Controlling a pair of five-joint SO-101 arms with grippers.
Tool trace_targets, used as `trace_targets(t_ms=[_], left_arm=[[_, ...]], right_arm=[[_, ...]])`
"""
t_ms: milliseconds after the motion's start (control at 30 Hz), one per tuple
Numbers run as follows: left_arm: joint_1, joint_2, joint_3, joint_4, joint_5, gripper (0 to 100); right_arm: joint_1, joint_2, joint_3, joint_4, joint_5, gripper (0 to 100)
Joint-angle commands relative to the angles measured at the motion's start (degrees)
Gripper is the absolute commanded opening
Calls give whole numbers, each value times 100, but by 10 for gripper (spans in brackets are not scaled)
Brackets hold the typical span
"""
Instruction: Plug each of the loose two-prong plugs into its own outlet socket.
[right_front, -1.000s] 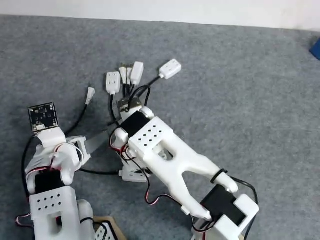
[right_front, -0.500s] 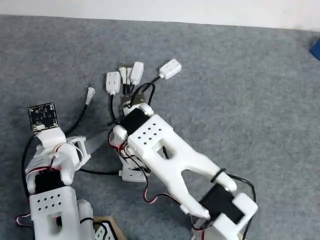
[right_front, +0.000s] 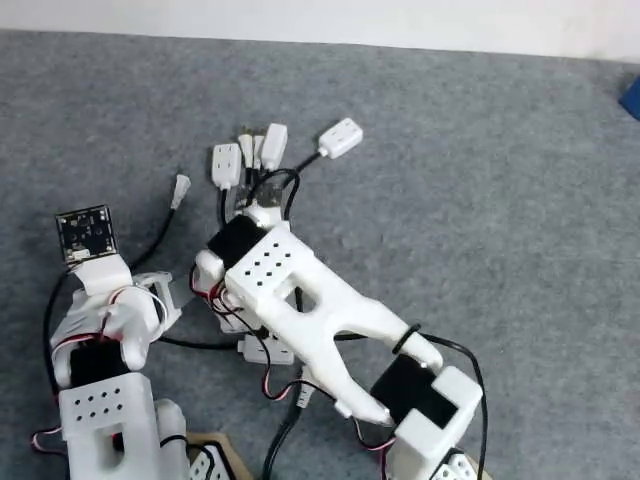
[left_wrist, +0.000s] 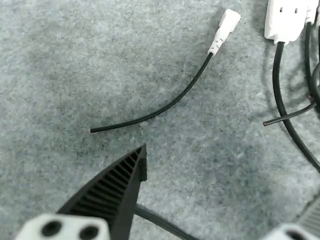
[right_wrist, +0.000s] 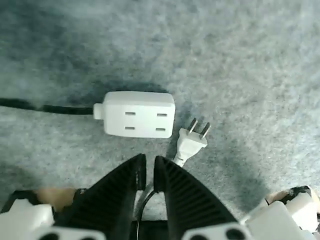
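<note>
Your right gripper is pinched together, maybe on a cord; looking down from above, the plug lies just off its tips, around 5 o'clock.

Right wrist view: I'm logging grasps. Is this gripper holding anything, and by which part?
Cannot be told: the jaws of the right gripper are almost shut near the plug, a dark cord between them.

Grey felt mat, blue corner at its right edge, white strip beyond.
</note>
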Motion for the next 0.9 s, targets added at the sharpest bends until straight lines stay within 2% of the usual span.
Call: trace_targets(t_ms=[0,100,133,233,333,433,533,600,733,800,867], left_arm=[[92,4,-40,-88,-44,493],[101,4,-57,-79,-35,493],[101,4,-57,-79,-26,493],[136,4,-48,-79,-18,492],[251,4,-31,-79,-18,492],[251,4,-22,-79,-18,492],[259,4,4,-97,-18,492],[259,4,13,-97,-18,492],[259,4,13,-97,-18,492],[259,4,22,-97,-18,492],[259,4,22,-97,-18,492]], right_arm=[[321,-400,-136,224,967,31],[1235,-453,725,110,3411,31],[1455,-479,971,13,3692,31],[1859,-681,1815,-866,2998,31],[1886,-866,2536,-1833,2295,31],[1473,-1007,2651,-1851,1758,31],[611,-1112,2607,-1596,1363,31],[92,-1112,2668,-1569,1451,33],[-541,-1165,3204,-1631,2154,37],[-734,-1165,3451,-1622,2171,87],[-840,-1174,3732,-1631,2163,192]])
